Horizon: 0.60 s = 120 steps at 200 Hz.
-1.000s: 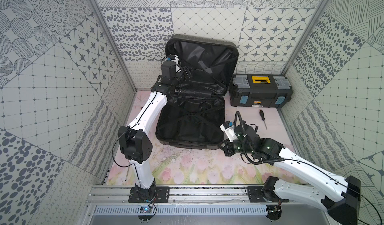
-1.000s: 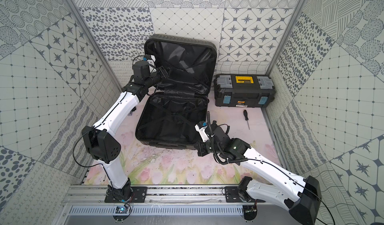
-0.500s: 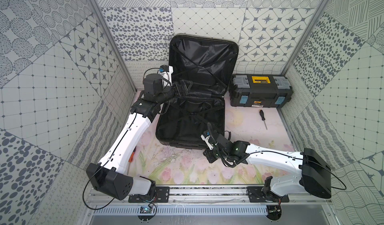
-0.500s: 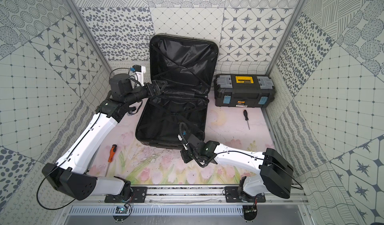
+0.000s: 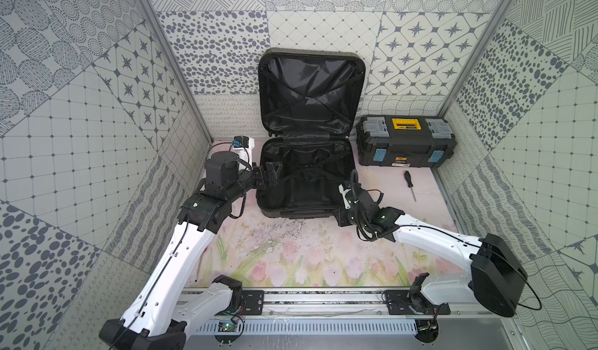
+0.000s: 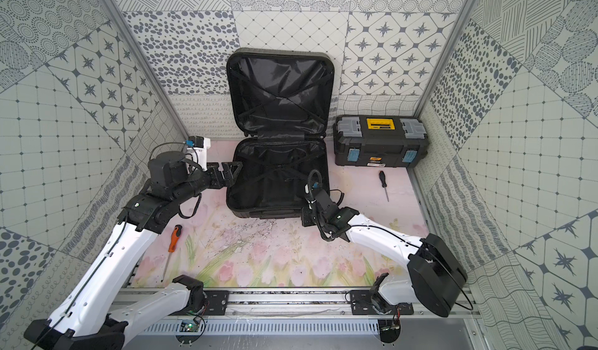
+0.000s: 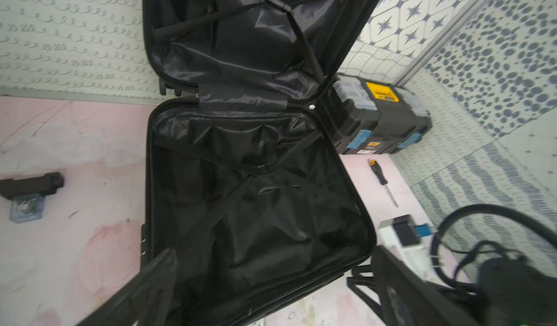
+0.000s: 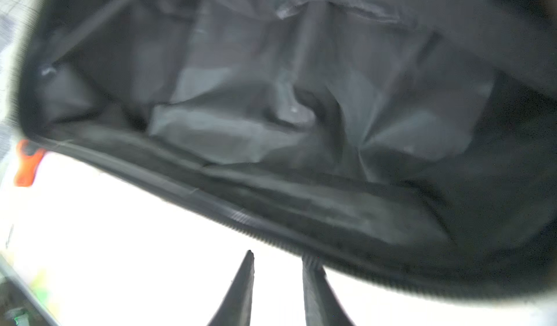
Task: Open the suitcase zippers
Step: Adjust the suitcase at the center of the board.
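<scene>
The suitcase sits at the back middle of the table, its lower shell flat on the floral mat and its lid standing up against the back wall, so the zip looks already run open. Empty as it is, I'd guess the hard shell is stiff but light and would slide if pushed. The black lining looks soft and slick, a poor thing to pinch. The firm shell rim is the place to brace, and a zip pull is the place to tug. The left gripper hangs with its jaws spread wide and empty at the lower shell's left rim. The right gripper is at the near right corner, jaws partly apart with nothing between them. The zippers show as a ribbed line along the rim in the blurred right wrist view. I cannot make out a pull anywhere, nor whether a finger touches that rim. A black toolbox stands just right of the case.
</scene>
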Motion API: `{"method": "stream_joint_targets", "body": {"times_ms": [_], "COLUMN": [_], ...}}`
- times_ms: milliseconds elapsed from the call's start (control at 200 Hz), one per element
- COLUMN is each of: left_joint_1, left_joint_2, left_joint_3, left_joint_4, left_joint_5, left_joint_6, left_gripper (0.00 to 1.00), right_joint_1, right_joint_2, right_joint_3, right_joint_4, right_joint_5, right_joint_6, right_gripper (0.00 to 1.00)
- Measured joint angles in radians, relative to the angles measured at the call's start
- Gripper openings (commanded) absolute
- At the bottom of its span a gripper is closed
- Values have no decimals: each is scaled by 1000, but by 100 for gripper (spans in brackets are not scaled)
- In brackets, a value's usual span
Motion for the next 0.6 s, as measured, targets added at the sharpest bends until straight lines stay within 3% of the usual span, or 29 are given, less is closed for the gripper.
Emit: {"method": "stream_joint_targets", "body": {"times_ms": [20,55,150,265,400,600], "left_joint_1": [9,26,68,118,178,264], "left_joint_2": [-5,-9,-24,-51,-40,8], "left_joint_3": [-15,-40,-129,-307,-504,-734], "left_joint_4": [0,5,35,142,274,493], "left_joint_5": [-11,-30,-96,-187,-278,-352], "left_joint_6": [9,22,56,96,137,215], "left_gripper": [99,99,99,99,99,99], "right_joint_1": [2,5,10,-16,-68,-122], "right_joint_2": [-30,-80,-217,-308,-317,-384], "right_joint_3": [-5,-8,8,49,47,-191], "right_joint_4": [-2,-6,-45,-63,-34,190], "right_joint_5": [-1,2,47,111,156,279], "right_joint_6": [0,-8,-45,-96,-153,-304], "right_gripper": [71,91,99,99,99,100]}}
